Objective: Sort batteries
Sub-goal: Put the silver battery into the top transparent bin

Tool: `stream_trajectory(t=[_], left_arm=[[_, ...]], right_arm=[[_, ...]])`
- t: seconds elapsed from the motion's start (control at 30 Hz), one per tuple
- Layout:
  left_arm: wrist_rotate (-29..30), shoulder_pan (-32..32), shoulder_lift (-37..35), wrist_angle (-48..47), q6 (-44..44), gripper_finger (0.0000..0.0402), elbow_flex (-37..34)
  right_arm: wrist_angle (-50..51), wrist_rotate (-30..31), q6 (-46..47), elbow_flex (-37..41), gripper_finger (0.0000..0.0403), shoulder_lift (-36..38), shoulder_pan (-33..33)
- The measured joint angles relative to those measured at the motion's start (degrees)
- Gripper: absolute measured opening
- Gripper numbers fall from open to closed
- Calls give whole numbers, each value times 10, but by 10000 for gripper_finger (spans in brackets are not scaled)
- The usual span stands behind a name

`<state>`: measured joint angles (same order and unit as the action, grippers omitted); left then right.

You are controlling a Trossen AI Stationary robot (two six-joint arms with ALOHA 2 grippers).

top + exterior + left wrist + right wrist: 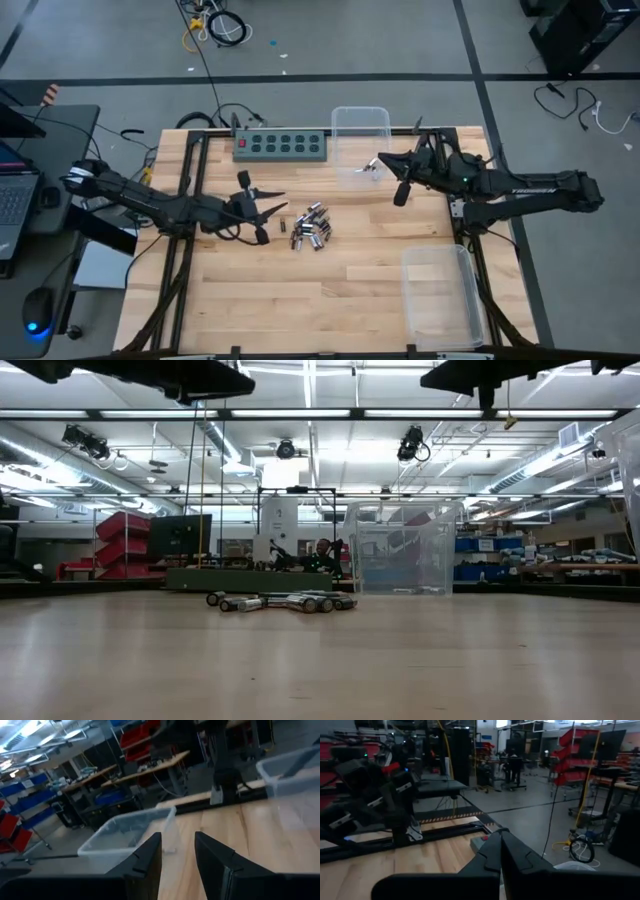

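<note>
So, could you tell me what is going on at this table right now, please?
Two robot arms are sorting batteries, which lie in a small pile mid-table. The left end effector hovers open just beside the pile, holding nothing. The right end effector is shut over the clear bin at the far edge. A second clear bin waits at the near right.
</note>
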<state>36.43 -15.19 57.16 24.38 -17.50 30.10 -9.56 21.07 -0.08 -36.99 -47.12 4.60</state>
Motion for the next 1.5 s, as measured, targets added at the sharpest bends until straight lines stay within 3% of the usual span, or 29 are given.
stream_trajectory(t=[0.33,0.5,0.73,0.9,1.23,1.5], left_arm=[[7,-24,1,-187,177,115,-5],[-45,-28,1,-289,255,115,-5],[-101,-27,16,-356,323,115,-5],[-100,-11,58,-320,337,115,-5],[-98,60,191,-161,194,115,-4],[-123,114,262,-109,164,115,-4]], right_arm=[[2,23,-38,-47,0,-64,-25],[21,23,-62,-69,0,-91,-36],[44,15,-52,-90,0,-126,-66],[79,27,-63,-104,0,-134,-78],[109,51,-72,-107,1,-137,-80],[146,61,-59,-107,2,-137,-87]])
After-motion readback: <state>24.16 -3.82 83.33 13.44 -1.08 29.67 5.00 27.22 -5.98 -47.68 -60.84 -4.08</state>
